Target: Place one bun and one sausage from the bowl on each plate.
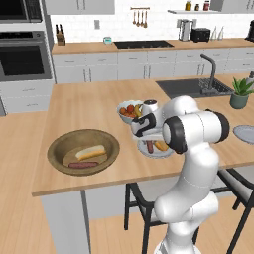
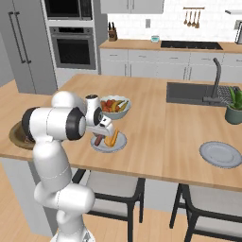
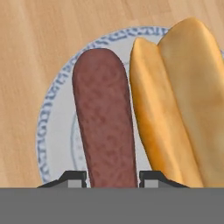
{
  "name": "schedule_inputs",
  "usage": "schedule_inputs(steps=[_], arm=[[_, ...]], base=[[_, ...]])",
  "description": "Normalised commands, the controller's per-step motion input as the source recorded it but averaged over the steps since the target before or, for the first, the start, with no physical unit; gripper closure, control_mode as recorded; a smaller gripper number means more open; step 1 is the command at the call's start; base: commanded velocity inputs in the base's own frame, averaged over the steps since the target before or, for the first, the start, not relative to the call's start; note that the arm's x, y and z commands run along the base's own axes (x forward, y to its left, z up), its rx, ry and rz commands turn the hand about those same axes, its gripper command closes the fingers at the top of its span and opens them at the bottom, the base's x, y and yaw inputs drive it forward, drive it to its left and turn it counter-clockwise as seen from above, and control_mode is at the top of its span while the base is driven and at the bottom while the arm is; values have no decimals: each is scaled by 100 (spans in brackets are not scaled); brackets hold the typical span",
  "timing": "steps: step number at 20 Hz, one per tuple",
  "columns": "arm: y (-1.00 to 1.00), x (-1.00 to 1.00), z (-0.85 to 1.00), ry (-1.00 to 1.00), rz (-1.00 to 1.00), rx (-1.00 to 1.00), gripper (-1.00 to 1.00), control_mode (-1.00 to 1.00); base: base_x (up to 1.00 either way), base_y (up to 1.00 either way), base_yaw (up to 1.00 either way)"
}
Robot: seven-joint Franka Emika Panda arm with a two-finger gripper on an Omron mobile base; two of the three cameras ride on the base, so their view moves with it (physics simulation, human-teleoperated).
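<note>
In the hand view my gripper (image 3: 112, 177) is open above a reddish-brown sausage (image 3: 104, 118) that lies on the near plate (image 3: 57, 131). A golden bun (image 3: 183, 92) lies on that plate right beside the sausage. From the base, the gripper (image 1: 148, 139) (image 2: 99, 133) hangs over this plate (image 1: 158, 154) (image 2: 121, 140) with the sausage (image 1: 150, 147) (image 2: 98, 140) and the bun (image 1: 161, 146) (image 2: 112, 138). The wooden bowl (image 1: 59, 144) (image 2: 15, 136) to the left holds another bun (image 1: 91, 152) and another sausage (image 1: 83, 164). A second plate (image 1: 246, 133) (image 2: 220, 154) lies bare at the right.
A pale fruit bowl (image 1: 128, 112) (image 2: 115, 107) stands just behind the near plate. Sink (image 1: 193, 88) (image 2: 193, 93), tap and a potted plant (image 1: 241, 93) (image 2: 235, 108) are at the back right. Dark chairs (image 1: 141, 201) stand under the counter's front edge.
</note>
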Motion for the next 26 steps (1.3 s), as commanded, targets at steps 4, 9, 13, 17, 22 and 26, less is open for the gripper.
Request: schedule_inputs(steps=[4,9,13,17,22,26], arm=[[0,-2,0,-1,0,0,-100,-100],[0,0,0,-1,0,0,-100,-100],[13,-12,13,-4,0,0,-100,-100],[26,-23,59,-2,4,0,-100,-100],[36,-12,62,-4,32,0,-100,-100],[53,-31,41,0,40,-4,-100,-100]], base=[[0,0,0],[0,0,0],[0,0,0],[0,0,0],[0,0,0],[0,0,0]])
